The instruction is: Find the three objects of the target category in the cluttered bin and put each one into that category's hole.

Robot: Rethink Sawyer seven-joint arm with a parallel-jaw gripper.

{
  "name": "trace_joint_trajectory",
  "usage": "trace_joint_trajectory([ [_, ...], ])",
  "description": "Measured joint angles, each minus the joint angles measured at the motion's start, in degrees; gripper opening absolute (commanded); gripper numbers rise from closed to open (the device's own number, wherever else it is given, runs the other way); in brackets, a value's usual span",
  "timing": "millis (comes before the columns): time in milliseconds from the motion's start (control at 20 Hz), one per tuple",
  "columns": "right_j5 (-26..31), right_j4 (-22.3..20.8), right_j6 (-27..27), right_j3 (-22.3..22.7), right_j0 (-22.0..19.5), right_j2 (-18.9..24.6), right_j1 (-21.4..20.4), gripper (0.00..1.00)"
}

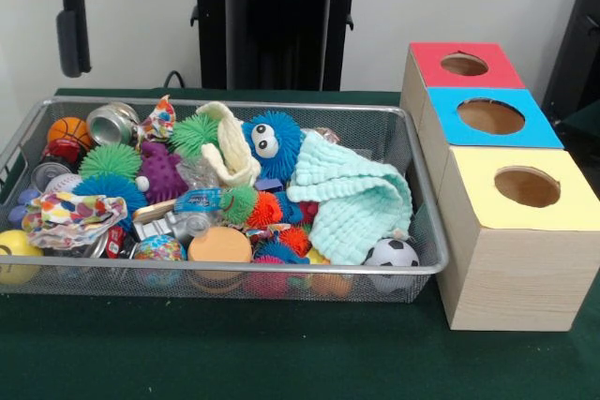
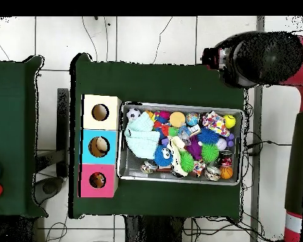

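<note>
Bin point(image 1: 281, 270), wire mesh, running its long axis left to right across the front view, holding all three cloths among spiky balls and cans. Lying crumpled at the left end: dotted cloth point(image 1: 70, 215). Draping over a green spiky ball near the middle, toward the far wall: cream cloth point(image 1: 230, 147). Spreading over the right end, nearest the boxes: mint cloth point(image 1: 352, 196). Standing just beside the bin's right wall, facing up: yellow box's hole point(image 1: 527, 186), nothing yet in it. Hovering off the dotted-cloth end in the overhead view: arm point(image 2: 261, 57), its gripper's fingers spread. Showing no readable label or writing anywhere.
</note>
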Motion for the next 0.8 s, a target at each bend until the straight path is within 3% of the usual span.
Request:
trace_joint_trajectory([
  [450,0.0,2.2,0.0,1.4,1.9,-3.9,1.0,1.0],
  [800,0.9,2.3,0.0,-3.1,5.5,-5.3,5.0,1.0],
])
